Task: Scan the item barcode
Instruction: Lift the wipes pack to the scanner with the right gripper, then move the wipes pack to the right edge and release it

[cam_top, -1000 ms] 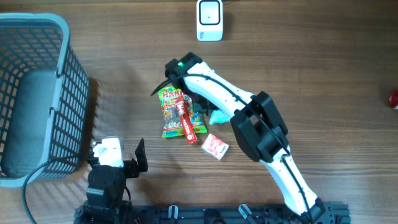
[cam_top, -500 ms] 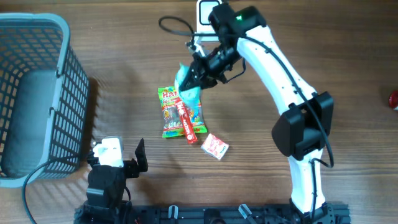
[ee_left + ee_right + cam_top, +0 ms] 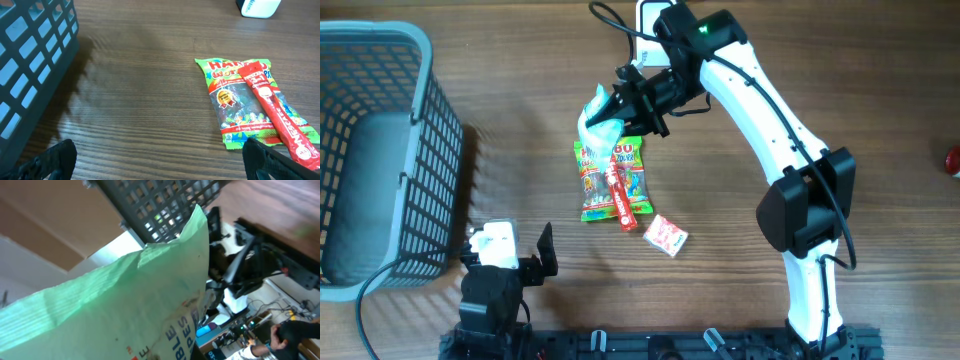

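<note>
Mint-green crinkled plastic packet (image 3: 599, 112) held above wooden desk (image 3: 520, 120), pinched between narrow right fingers (image 3: 632, 97), near white box scanner (image 3: 257, 6), left fingers (image 3: 59, 159) spread wide, low over desk

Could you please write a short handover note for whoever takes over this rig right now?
Left gripper: open, empty, near the basket.
Right gripper: shut on the green packet, holding it in the air beside the scanner.
On the table: gummy bag with a red stick across it, small red-and-white pack next to them.
Done: packet is off the table, near the scanner.
Left: face its barcode to the scanner; a completed scan cannot be confirmed.
</note>
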You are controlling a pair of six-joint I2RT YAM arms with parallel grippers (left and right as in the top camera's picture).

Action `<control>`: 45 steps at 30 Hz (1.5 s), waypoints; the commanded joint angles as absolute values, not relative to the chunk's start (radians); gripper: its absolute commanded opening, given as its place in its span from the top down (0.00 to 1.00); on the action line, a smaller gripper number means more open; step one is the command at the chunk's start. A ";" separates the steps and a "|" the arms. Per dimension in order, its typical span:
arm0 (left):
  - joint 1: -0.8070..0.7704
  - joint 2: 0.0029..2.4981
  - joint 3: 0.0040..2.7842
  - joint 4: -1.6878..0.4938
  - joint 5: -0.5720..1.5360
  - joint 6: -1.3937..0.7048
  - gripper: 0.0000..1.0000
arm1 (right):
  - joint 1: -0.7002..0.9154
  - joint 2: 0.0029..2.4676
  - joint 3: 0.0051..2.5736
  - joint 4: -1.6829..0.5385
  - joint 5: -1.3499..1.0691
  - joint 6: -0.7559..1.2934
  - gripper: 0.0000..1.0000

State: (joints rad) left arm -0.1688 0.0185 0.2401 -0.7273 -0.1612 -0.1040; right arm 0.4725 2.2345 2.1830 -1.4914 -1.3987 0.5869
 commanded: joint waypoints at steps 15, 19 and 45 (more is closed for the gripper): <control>-0.162 0.014 0.234 -0.727 -0.173 -0.113 0.00 | 0.461 2.222 2.197 -0.883 -0.516 0.279 0.95; -0.162 0.014 0.234 -0.727 -0.173 -0.113 0.00 | 0.460 2.222 2.197 -0.657 -0.346 0.144 0.95; -0.162 0.014 0.234 -0.727 -0.173 -0.113 0.00 | 0.410 2.464 2.355 -0.442 0.325 -0.079 0.96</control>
State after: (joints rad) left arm -0.1688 0.0196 0.2401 -0.7280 -0.1612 -0.1040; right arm 0.4244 2.5195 2.2520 -0.3653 0.2481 -0.0658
